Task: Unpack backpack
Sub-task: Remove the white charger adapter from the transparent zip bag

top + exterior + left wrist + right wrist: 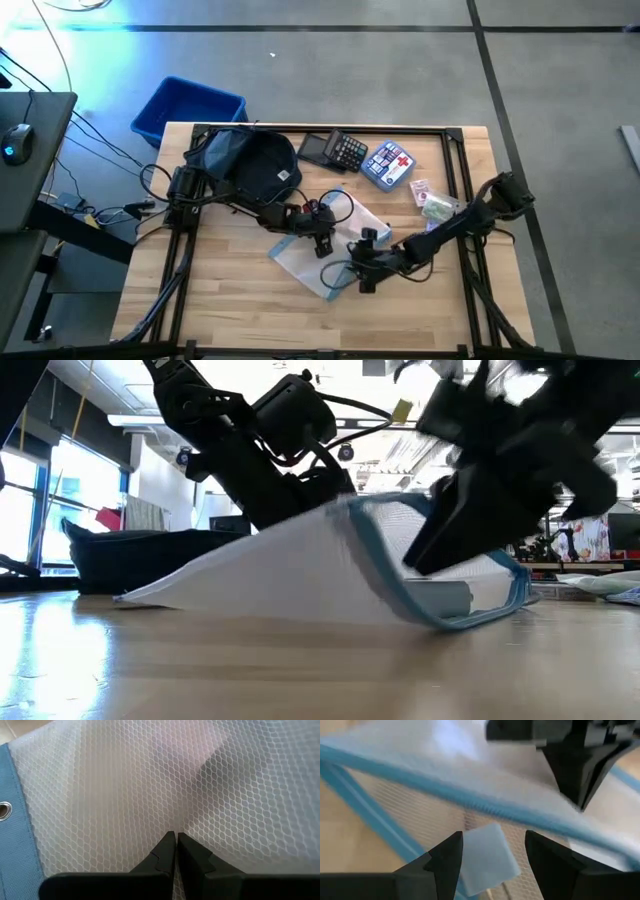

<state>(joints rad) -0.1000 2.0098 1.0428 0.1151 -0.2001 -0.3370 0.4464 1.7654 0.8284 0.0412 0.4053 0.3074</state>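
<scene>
High view first: the backpack [250, 165] sits slumped near the table's [230, 310] far left corner, lying flat with its long axis running roughly along the far edge and the small white label facing the middle of the table. I can't make out from up here whether it's zipped or gaping.

Just off that same corner, on the floor, there's a blue bin [188, 108]; can't see anything in it from this angle. Along the far edge sit a calculator [335, 150] and a blue pouch with a red cross [388, 164], and a small packet [432, 203] lies toward the right edge.

The action is mid-table: a white mesh pouch with blue trim [322, 252]. The left gripper [175, 842] has its fingers pinched tight on the mesh, and in the low view that side of the pouch is pulled up off the wood like a tent. The right gripper [493, 851] is at the pouch's blue-edged mouth with its fingers standing apart, not clamped on anything. Between them, through the mesh, there's a pale blue flat thing [487, 857] inside the pouch, maybe a card or small packet, hard to say.
</scene>
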